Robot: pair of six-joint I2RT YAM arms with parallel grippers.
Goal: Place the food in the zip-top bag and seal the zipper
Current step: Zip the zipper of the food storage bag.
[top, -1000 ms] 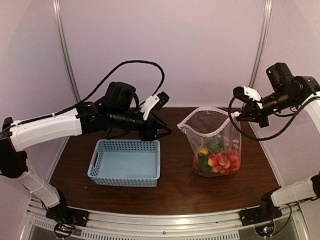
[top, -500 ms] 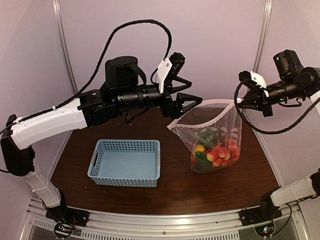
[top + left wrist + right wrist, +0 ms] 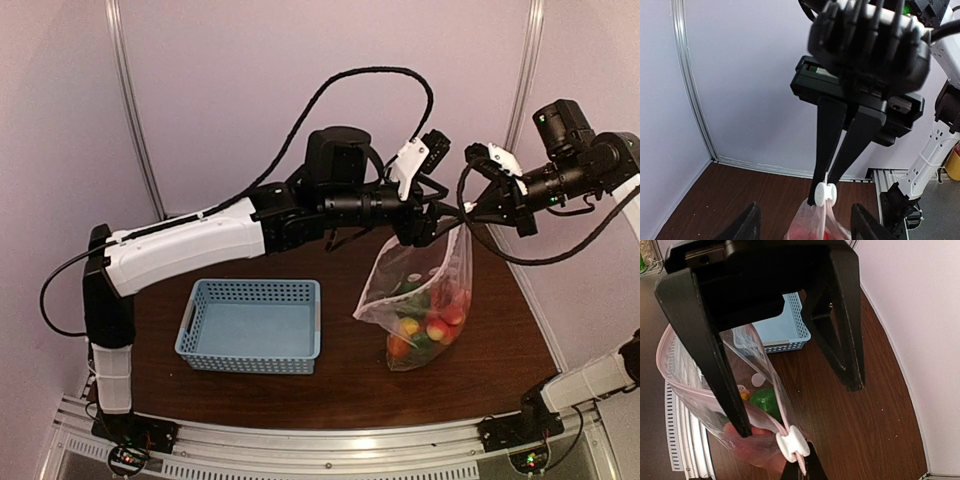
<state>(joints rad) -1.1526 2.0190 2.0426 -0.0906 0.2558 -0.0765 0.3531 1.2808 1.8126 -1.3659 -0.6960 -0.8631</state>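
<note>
Right claw tight on zipper

The clear dotted zip-top bag hangs from one top corner, mouth open. Red and green food fills its bottom. The white zipper slider sits at that corner.

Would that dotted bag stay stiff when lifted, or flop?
Probably floppy: the bag hangs creased from the right pincer. Likely bottom-heavy, since the food sits bunched in its lowest corner. A nudge might well set it swinging.
</note>
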